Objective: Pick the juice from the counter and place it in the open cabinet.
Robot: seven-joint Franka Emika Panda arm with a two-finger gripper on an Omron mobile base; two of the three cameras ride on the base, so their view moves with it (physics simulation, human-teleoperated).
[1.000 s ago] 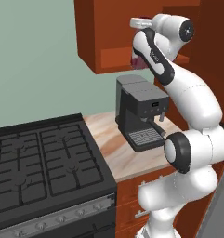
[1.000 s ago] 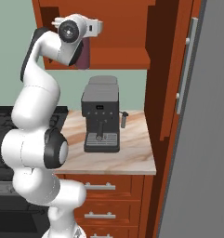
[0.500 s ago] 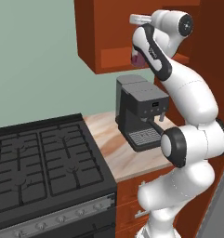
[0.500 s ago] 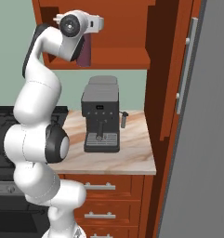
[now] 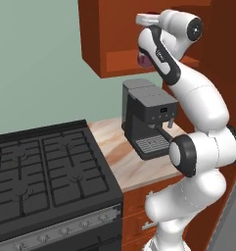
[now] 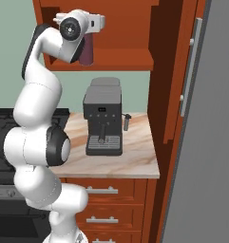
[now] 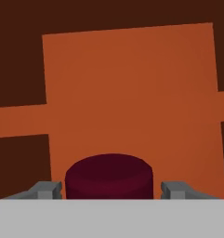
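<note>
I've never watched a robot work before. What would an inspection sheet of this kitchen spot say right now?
Surface: small marble counter, bearing only the coffee machine.
Job's things: juice upright inside the open cabinet, at its floor; dark red cap seen in the hand view.
Clutter: black coffee machine below the cabinet.
Grippers: gripper over the bottle, fingers either side of the cap with small gaps; grip cannot be told.
Cables: nothing seen.
Surroundings: black stove, drawers, green wall, grey panel at right.

We see a black coffee machine [image 5: 148,117] on a small marble counter [image 6: 120,159], a black stove [image 5: 41,176] beside it, and drawers [image 6: 109,206] beneath.
</note>
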